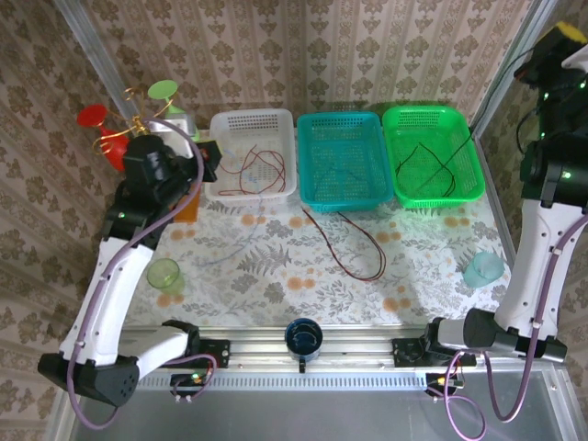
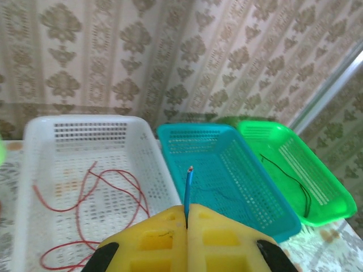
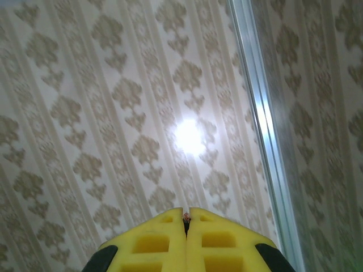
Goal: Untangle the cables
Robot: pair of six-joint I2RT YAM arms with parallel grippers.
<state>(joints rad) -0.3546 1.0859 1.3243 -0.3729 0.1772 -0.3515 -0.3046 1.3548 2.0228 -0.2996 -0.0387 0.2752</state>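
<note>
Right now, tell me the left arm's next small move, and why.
Probably swing the left gripper right, to over the teal basket. It is shut on the blue cable. A red cable lies in the white basket, a black cable in the green basket, so teal seems meant for blue.

Table (image 1: 276,266) with floral cover. Carries three baskets side by side along far edge: white basket (image 1: 253,117), teal basket (image 1: 340,117), green basket (image 1: 427,111). Red cable (image 1: 317,230) lying mid-table. Green cup (image 1: 164,275) left, pale teal cup (image 1: 483,269) right.
</note>
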